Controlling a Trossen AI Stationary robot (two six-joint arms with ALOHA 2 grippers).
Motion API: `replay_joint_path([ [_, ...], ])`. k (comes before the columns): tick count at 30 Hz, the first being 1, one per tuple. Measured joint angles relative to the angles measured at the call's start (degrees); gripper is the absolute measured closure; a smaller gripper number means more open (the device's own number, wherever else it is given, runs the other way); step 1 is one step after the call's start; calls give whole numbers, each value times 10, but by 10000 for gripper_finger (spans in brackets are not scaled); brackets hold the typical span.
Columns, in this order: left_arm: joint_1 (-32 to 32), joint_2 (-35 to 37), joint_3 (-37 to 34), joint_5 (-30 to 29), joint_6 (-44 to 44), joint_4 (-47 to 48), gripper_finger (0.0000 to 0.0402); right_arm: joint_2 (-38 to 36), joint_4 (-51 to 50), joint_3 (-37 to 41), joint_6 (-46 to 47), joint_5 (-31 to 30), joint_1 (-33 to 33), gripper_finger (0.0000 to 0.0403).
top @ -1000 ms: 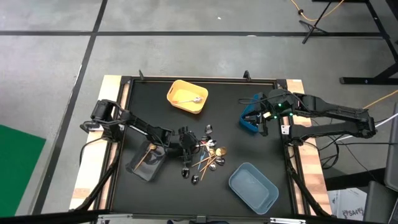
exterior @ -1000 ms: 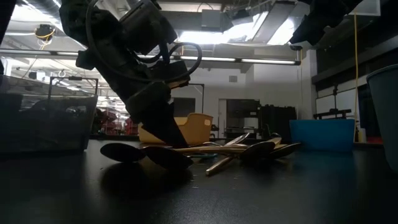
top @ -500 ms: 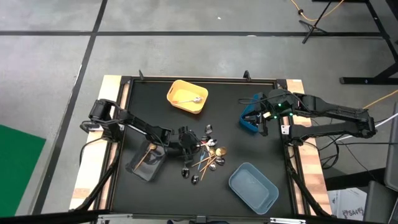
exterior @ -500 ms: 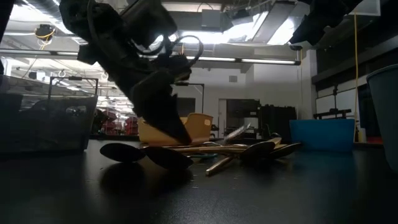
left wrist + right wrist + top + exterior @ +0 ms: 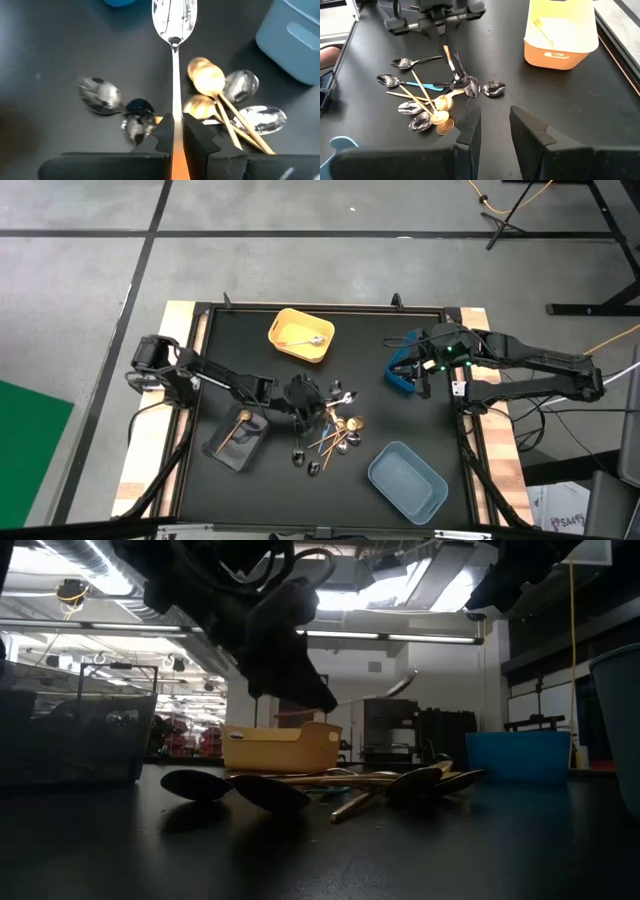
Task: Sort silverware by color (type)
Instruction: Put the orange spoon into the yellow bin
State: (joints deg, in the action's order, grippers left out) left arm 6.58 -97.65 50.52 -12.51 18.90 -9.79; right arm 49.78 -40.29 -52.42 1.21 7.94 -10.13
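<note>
Silverware lies in a loose pile (image 5: 330, 438) at the middle of the black bench (image 5: 240, 340), made up of silver spoons, gold spoons and a few pieces with orange or light-blue handles, several crossing one another. Left claw (image 5: 318, 404) hangs above the pile's far left edge, its fingers (image 5: 162, 136) clamped on the orange handle of one spoon (image 5: 174, 22); that spoon's silver bowl points right, clear of the bench, as the low view confirms with the bowl in the air above the heap. Three gold spoons (image 5: 205, 80) and several silver ones rest directly beneath it. Yellow bin (image 5: 301, 334) stands toward the far side of the bench and holds one silver spoon (image 5: 308, 340). Clear bin (image 5: 235, 438) sits left of the pile with a gold-toned utensil inside. Grey-blue bin (image 5: 407, 478) stands at the near right; a brighter blue bin (image 5: 401, 369) is at the right, partly under the right arm. Right claw (image 5: 425, 375) waits over that blue bin, well apart from the pile, its fingers (image 5: 527, 127) standing apart and gripping nothing.
</note>
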Motion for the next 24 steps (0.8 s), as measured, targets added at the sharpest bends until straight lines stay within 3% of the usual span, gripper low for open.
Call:
replay_joint_path([
  [13, -58, 62, 0, 1, -5, 1, 382, 0, -1, 0, 0, 0, 0, 310],
  [24, -132, 126, 0, 2, -130, 3, 382, 0, -1, 0, 0, 0, 0, 310],
])
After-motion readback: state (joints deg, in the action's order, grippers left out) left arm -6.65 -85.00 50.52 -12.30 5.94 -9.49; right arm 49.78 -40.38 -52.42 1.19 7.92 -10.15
